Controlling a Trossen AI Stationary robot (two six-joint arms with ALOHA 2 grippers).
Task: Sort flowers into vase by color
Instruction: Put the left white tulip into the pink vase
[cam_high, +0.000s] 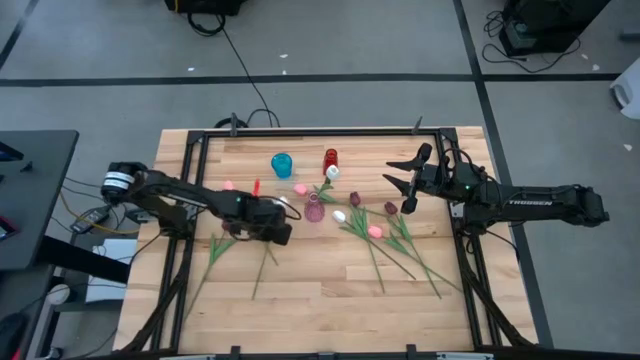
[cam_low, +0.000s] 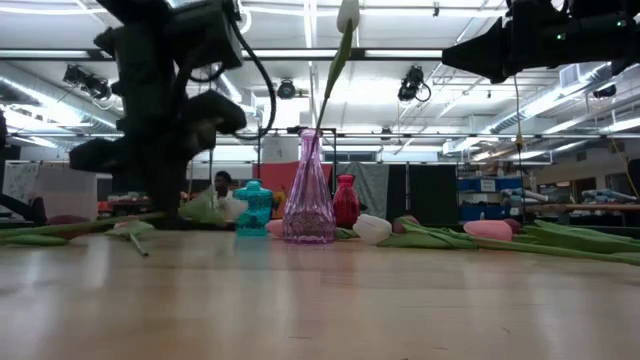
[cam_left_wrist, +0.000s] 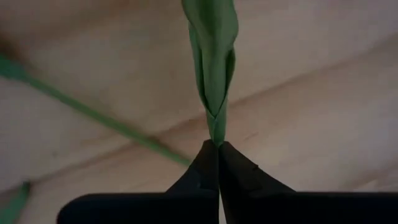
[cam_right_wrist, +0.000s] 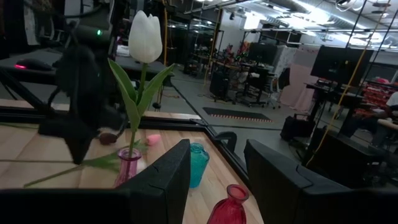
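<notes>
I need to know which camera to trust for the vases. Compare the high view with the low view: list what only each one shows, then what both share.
Only the high view shows the whole table, both arms' positions, and the flowers spread across the right half.

Only the low view shows the white tulip in the pink vase from the side, and the room behind with a person.

Both show the pink vase, teal vase and red vase, the left gripper down at the table, and the right gripper raised, open.
</notes>
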